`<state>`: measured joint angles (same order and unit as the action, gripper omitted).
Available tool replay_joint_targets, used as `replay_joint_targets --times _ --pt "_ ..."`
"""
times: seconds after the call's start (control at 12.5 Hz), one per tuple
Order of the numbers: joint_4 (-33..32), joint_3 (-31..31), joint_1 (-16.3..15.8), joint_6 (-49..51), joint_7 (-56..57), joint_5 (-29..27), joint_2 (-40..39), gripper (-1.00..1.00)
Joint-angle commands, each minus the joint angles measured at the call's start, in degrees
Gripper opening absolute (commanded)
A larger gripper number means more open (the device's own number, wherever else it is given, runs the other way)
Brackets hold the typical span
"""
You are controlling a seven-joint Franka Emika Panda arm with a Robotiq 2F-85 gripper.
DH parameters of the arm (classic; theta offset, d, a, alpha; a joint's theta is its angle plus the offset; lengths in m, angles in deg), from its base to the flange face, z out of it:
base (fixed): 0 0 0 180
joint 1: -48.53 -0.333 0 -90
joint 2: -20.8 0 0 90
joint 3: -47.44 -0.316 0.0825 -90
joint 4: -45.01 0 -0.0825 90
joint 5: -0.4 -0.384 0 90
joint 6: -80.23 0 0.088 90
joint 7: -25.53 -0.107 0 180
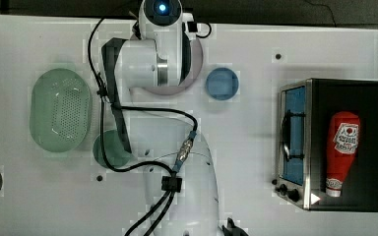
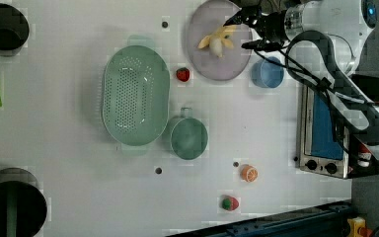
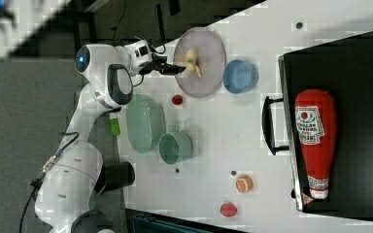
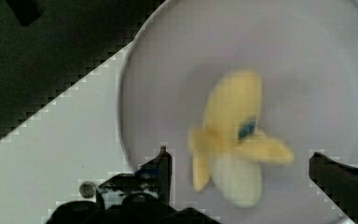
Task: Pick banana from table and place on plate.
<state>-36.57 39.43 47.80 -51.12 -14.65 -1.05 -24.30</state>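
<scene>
White arm links cover most of the plate in the top view, so there I cannot see what lies on it. In the left view the banana lies on the lilac-grey plate, and the blue bowl just beside holds nothing I can make out; the same for the green basket. I see the banana as pale yellow, half peeled, with a cream tip and a small blue sticker. The gripper hangs over the plate with fingers wide apart, the banana between them, not squeezed.
</scene>
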Motion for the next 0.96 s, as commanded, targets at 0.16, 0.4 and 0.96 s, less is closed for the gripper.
replay_joint_targets --times 0.16,0.4,0.96 --pt "1.2 1.1 0.7 0.5 -1.1 0.9 4.8 1.00" --pt "0.5 2.2 2.2 13.1 -1.2 0.9 13.2 1.00" --pt "-12.0 8.3 3.9 39.9 -3.9 0.9 38.3 1.00"
